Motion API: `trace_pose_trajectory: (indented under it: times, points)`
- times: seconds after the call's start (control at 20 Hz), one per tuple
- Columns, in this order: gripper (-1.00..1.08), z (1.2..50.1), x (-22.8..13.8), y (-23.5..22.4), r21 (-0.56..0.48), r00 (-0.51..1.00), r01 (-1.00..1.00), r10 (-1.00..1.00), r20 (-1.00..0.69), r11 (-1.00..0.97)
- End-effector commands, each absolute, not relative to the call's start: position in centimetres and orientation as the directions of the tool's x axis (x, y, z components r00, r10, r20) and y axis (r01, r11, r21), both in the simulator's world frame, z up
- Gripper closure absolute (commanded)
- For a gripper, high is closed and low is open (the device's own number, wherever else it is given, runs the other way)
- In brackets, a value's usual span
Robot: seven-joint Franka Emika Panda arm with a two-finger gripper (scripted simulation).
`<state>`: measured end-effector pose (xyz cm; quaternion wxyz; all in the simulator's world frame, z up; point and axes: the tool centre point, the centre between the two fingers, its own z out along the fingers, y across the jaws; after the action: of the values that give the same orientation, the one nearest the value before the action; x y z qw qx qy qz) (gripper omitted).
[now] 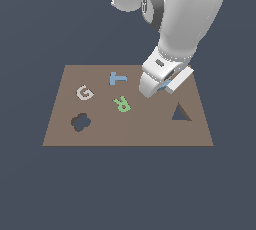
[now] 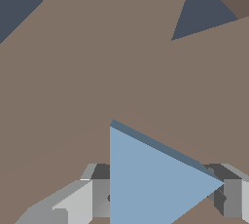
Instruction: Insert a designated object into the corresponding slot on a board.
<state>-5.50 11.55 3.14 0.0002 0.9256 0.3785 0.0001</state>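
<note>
Dark grey-blue table carries the brown board (image 1: 127,134), where the tool (image 2: 160,194) closes its fingers (image 2: 99,196) on the light-blue triangle block (image 2: 151,179), near the triangular slot (image 1: 180,113).

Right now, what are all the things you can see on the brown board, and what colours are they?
board: one, brown, flat on the dark floor.
triangular slot: one, dark, toward the exterior view's right.
lobed hole: one, dark, toward the exterior view's left.
letter G: one, whitish, above the lobed hole.
letter T: one, blue, near the board's far edge.
letter R: one, green, middle of the board.
triangle block: one, light blue, between the fingers; mostly hidden in the exterior view.
gripper: one, grey fingers either side of the triangle block.
arm: one, white, above the board.
</note>
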Motion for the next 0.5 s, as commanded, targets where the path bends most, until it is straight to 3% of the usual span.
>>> trace_pose_trajectory:
  times: [0.0, 0.45]
  points:
    - [1.08, 3.2, -4.8, 12.0, 0.001, 0.729, 0.684, 0.684, 0.001, -0.729]
    - [1.08, 3.6, -0.7, 14.1, 0.0, 0.815, 0.579, 0.579, 0.001, -0.815]
